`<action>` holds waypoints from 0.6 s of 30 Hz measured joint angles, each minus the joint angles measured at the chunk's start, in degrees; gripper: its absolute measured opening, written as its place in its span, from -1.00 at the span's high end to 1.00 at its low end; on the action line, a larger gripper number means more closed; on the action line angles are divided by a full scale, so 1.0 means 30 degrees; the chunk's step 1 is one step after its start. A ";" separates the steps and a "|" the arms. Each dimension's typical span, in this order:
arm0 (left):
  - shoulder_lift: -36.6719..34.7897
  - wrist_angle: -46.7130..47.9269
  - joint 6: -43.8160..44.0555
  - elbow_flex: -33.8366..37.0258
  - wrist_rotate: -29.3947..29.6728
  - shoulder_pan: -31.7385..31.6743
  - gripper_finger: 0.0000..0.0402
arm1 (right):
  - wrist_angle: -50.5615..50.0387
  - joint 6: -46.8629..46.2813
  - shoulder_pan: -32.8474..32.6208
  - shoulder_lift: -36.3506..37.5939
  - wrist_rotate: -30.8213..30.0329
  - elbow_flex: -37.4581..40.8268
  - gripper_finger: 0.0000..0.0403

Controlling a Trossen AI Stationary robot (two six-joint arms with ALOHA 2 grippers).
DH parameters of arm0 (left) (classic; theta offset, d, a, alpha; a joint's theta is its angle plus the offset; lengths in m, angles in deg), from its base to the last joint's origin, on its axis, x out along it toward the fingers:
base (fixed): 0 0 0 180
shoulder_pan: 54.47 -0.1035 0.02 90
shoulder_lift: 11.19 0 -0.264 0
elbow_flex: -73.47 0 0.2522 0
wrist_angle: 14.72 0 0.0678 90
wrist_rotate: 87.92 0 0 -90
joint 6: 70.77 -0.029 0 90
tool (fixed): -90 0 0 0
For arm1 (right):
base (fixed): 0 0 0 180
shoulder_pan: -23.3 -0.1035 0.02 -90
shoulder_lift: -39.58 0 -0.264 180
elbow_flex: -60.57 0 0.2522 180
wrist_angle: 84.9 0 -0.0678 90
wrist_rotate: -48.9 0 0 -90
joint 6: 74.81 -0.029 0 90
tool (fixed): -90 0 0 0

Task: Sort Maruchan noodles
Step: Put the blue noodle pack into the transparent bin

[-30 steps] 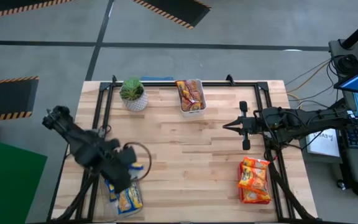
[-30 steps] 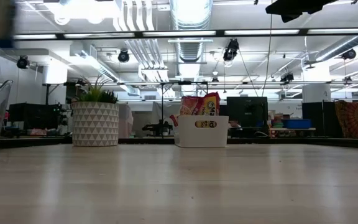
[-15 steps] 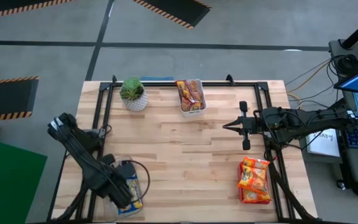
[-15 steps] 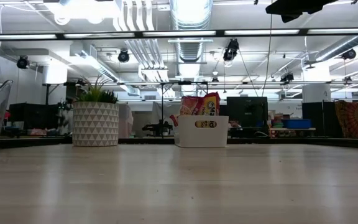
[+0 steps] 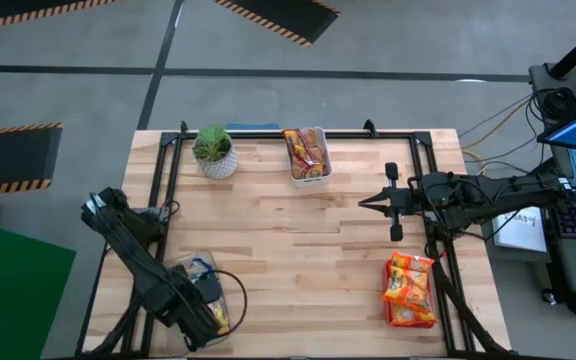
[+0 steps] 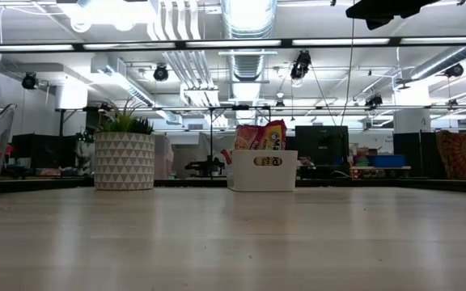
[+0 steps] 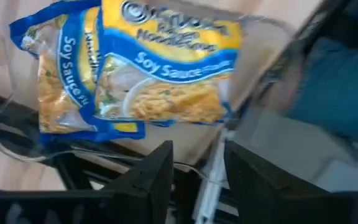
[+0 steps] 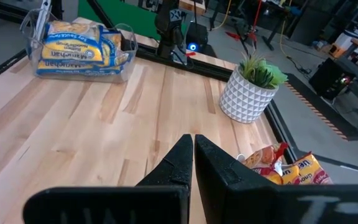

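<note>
A pale wooden desk [image 5: 298,235] framed by black rails carries the sorting job, with a potted plant [image 5: 214,150] and a white bin [image 5: 307,156] of red packets [image 8: 283,167] along its far edge. At the near left corner a clear tub [image 8: 79,46] holds blue-and-yellow soy-sauce packets [image 7: 148,68], and the left claw [image 7: 194,171] hangs just over them, fingers parted with nothing between them. A stack of orange packets [image 5: 409,290] lies at the near right corner, well apart from the right claw [image 5: 368,201], which waits pinched shut above the desk's right side. The packets look light and flat, a brittle noodle block inside glossy, crinkly film that is likely slippery; a pinch across the short width or on a sealed end seam should hold best, gently enough not to crush the block.
</note>
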 joint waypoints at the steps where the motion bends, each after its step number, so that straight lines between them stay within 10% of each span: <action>1: 0.0000 0.0081 0.0128 -0.0428 0.0152 -0.0013 0.39 | 0.0000 0.0007 0.0003 0.0000 0.0003 0.0000 0.96; 8: 0.0036 0.0460 -0.0633 -0.0111 0.4855 0.0058 0.75 | 0.0002 0.0011 -0.0001 0.0000 0.0005 -0.0003 0.96; 18: 0.0066 -0.4817 -0.2163 0.5483 0.1893 0.0598 0.97 | 0.0032 0.0077 -0.0003 0.0000 0.0001 0.0000 0.96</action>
